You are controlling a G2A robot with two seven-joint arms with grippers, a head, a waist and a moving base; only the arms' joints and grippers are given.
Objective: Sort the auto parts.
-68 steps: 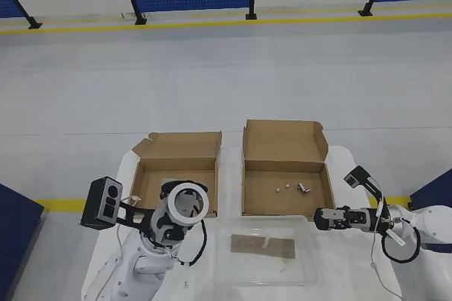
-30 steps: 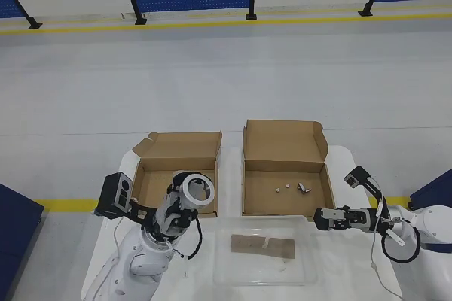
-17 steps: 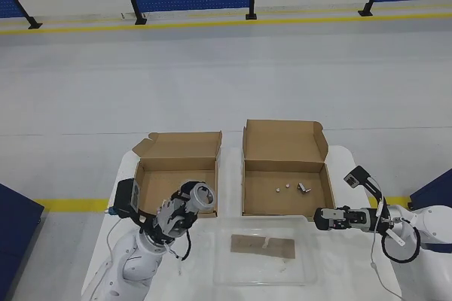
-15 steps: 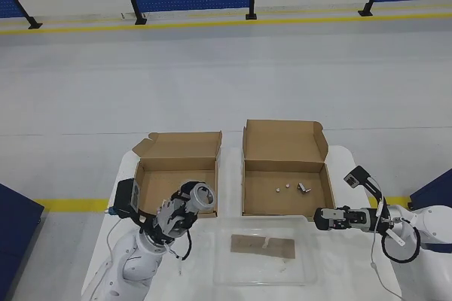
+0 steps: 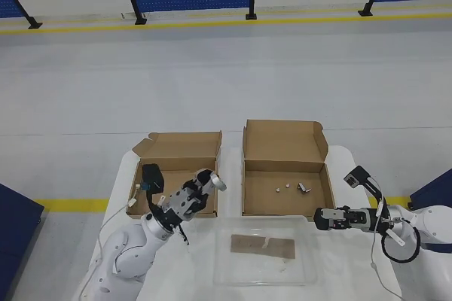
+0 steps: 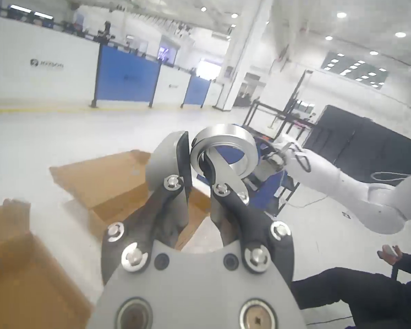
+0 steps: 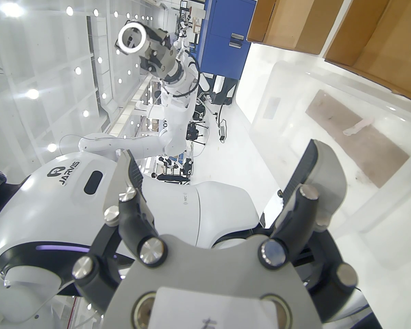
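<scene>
Since the earlier frames the left arm has been turned at the wrist and carried toward the boxes, so that the metal ring (image 6: 224,152), formerly presented flat to the top view, is now seen there edge-on and farther to the right; the right arm has been left where it was. The left tool (image 6: 193,159) is clamped on the ring's rim, with one finger (image 6: 171,164) pressed against the outside and the other passed through the opening. The ring is held in the air, clear of every surface, and in the top view it is seen over the right-hand part of the left cardboard box (image 5: 177,159), close to that box's right wall. Just beside it the right cardboard box (image 5: 282,150) is set with its lid folded back, and a few small parts (image 5: 290,185) are scattered on its floor. The right tool (image 7: 219,169) is held with its fingers well apart and with nothing between them, high over the desk (image 5: 346,259) at the right-hand end of a clear bin (image 5: 305,248). The bin is placed in front of the boxes, and a brown sheet (image 5: 262,245) is laid flat inside it.
</scene>
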